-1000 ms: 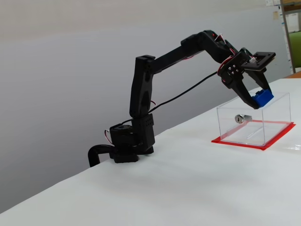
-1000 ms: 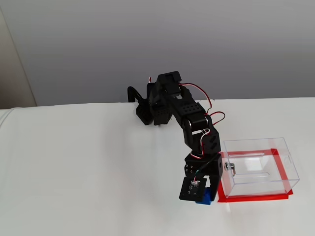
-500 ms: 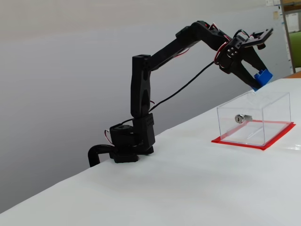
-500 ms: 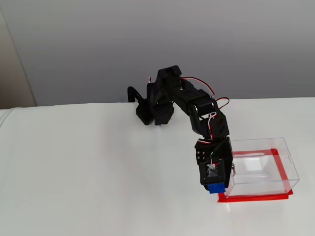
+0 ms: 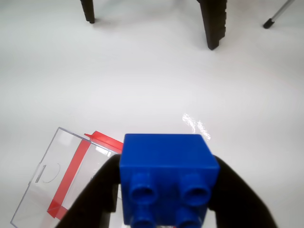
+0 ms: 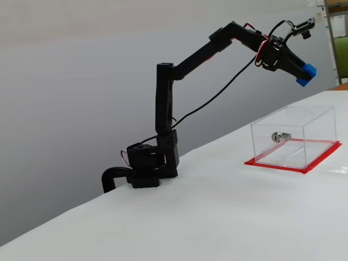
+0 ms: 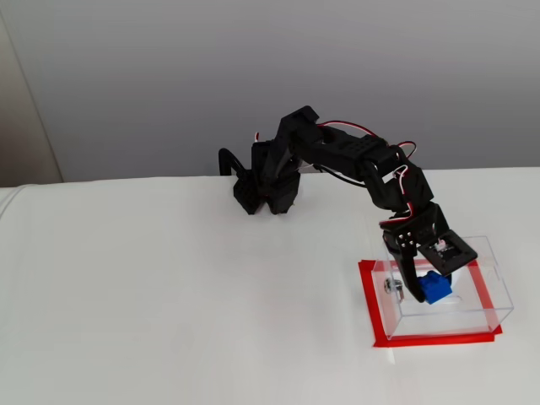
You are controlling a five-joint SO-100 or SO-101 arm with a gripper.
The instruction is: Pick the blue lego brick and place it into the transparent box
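Arm: all matte black plastic links, blocky servo housings. Black clamp base at lower left of a fixed view. Thin black cable slung beneath; red-and-white wires near the wrist. Small screws on the gripper mount.

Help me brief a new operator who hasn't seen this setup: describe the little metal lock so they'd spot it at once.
On the white table, find the transparent box on its flat red base. The silver lock sits on the box's wall facing the arm, in a fixed view. It is the only metal piece; the box is otherwise clear.
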